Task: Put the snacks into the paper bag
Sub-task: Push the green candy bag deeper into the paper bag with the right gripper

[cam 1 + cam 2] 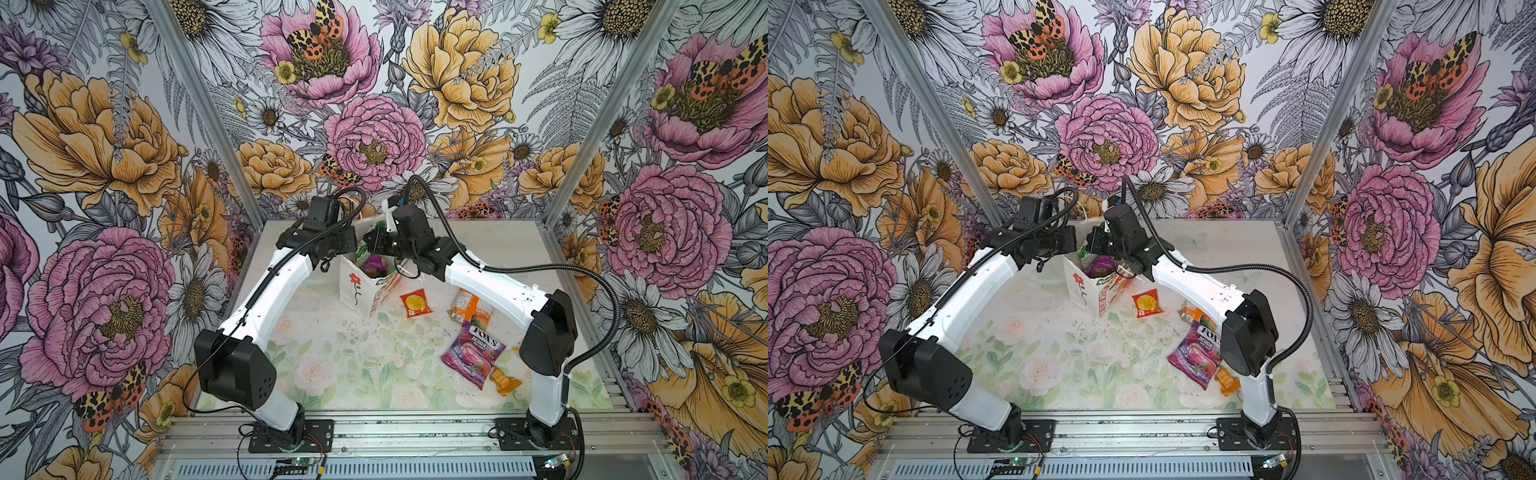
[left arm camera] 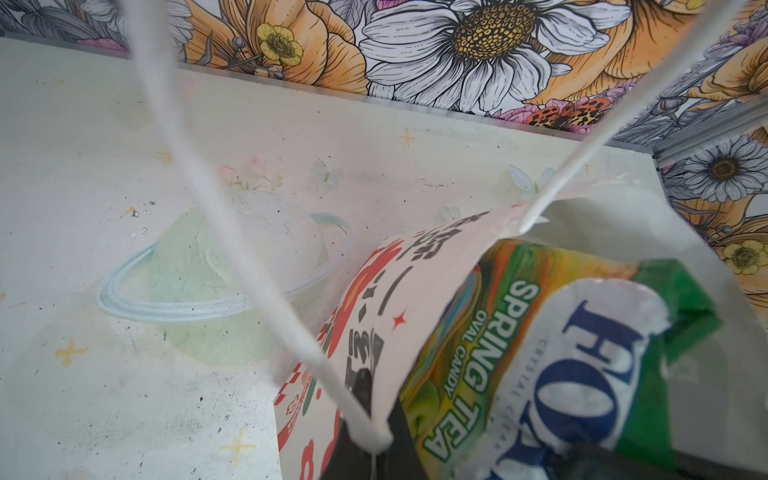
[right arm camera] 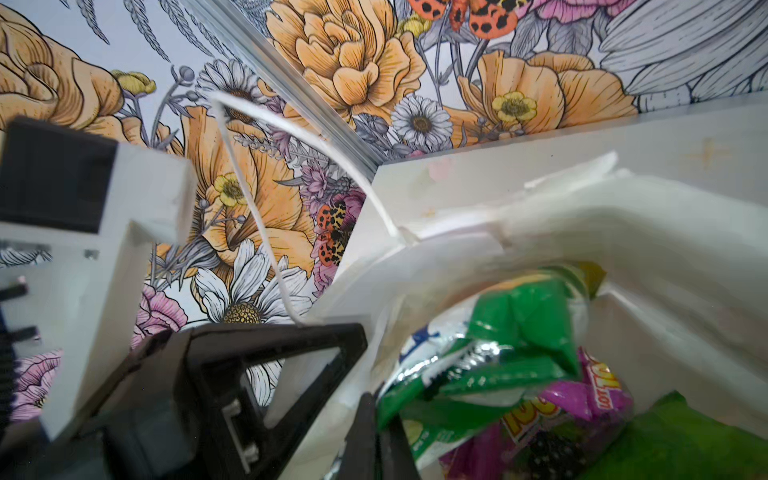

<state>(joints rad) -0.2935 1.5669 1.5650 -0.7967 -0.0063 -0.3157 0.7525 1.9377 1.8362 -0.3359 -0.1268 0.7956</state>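
The white paper bag stands upright at mid-table, its mouth pulled wide. My left gripper is shut on the bag's rim beside a cord handle. My right gripper is shut on a corner of the green-yellow FOX'S packet, which sits in the bag's mouth. Below it lie the purple grape packet and a bright green one. On the table to the right lie a red sachet, an orange packet, the purple FOX'S packet and an orange wrapper.
The back wall rises close behind the bag. A faint ring mark shows on the mat left of the bag. My right arm's elbow hangs beside the loose packets. A metal rail runs along the front edge.
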